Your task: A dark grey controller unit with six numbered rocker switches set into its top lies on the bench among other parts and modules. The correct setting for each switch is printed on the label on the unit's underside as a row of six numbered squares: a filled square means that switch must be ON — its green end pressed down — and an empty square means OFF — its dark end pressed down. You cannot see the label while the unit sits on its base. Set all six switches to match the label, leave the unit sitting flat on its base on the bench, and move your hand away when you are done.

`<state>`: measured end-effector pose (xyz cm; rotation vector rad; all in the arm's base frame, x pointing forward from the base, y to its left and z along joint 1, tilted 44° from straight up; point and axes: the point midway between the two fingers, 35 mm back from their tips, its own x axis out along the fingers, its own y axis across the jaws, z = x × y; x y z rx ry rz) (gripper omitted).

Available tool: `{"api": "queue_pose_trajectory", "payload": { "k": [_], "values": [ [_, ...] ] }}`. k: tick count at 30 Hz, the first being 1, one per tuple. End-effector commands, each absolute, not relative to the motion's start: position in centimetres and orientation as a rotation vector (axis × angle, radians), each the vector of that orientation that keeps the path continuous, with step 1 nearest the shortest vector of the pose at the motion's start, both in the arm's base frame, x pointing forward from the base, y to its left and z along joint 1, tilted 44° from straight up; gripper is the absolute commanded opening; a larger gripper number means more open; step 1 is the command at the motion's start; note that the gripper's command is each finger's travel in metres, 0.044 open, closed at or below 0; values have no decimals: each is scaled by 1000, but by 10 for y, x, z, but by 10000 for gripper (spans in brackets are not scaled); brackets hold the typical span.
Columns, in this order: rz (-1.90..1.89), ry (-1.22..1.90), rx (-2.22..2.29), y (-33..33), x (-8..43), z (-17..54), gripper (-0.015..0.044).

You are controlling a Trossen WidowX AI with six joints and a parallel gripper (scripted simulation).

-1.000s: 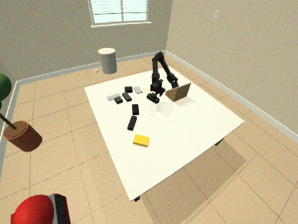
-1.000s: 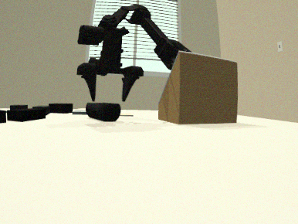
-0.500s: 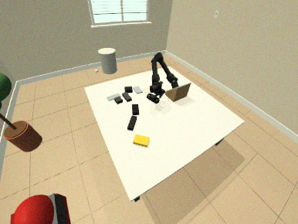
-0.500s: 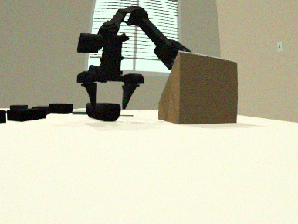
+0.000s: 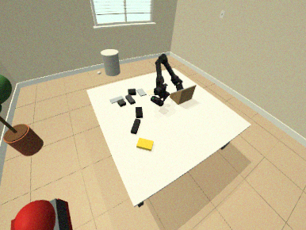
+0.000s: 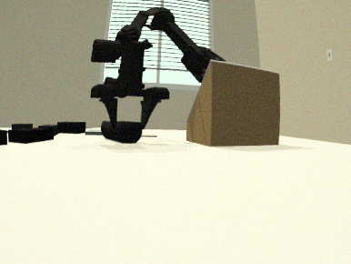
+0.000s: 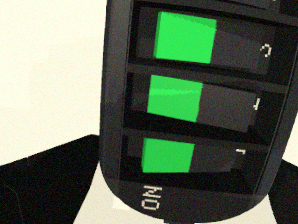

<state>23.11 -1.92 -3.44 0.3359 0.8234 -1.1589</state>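
Observation:
The dark grey controller unit [image 5: 157,101] [image 6: 122,133] [image 7: 111,120] lies on the bench, switch side up. In the wrist view the ON print is at its near end, with three rocker switches above it; each shows a green end on the left and a dark end on the right. The far switches are out of that view, and the underside label is hidden. My gripper [image 5: 159,97] [image 6: 128,124] [image 7: 192,155] points down and is shut on the unit, one finger on each long side.
A brown wedge-shaped block [image 5: 183,95] [image 6: 245,105] stands close beside the gripper. Several black modules, among them one box [image 5: 139,112] and a longer one [image 5: 135,126], lie on the white bench [image 5: 190,147] [image 6: 182,205]. A yellow box [image 5: 145,143] and a grey plate [image 5: 116,99] lie there too.

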Motion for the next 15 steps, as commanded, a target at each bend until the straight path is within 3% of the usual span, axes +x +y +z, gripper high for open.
{"api": "queue_pose_trajectory", "payload": {
  "k": [1,11,15],
  "values": [
    [-1157,822,331,-20,231,-34,248],
    [-1157,821,331,-20,236,-32,5],
    [-1157,821,331,-21,240,-31,0]
  ]
}}
